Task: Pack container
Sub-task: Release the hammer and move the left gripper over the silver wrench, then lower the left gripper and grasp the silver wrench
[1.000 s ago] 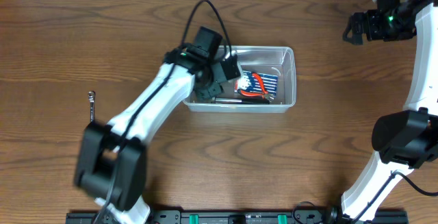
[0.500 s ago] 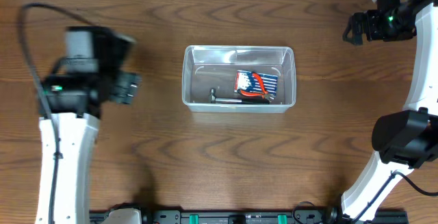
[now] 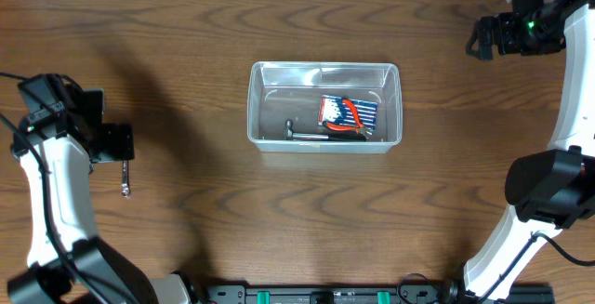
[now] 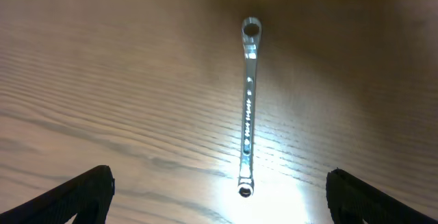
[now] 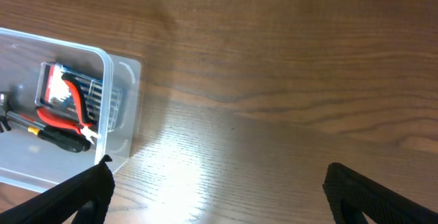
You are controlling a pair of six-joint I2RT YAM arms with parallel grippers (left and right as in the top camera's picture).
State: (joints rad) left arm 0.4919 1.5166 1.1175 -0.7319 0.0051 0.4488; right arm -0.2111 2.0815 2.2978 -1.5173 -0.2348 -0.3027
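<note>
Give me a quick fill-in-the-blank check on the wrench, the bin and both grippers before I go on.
1. The wrench lies on the table, ____ the bin.
2. The left gripper, over the wrench, is ____.
3. The pliers in the bin have ____ handles.
4. The right gripper holds ____.
Missing words: outside; open; red; nothing.

The brown wood-grain counter [image 3: 279, 211] carries the clear container [image 3: 251, 109] near its middle, somewhat toward the far edge. A slim silver wrench [image 4: 248, 107] lies flat on the wood close to the left edge, well apart from the container.
</note>
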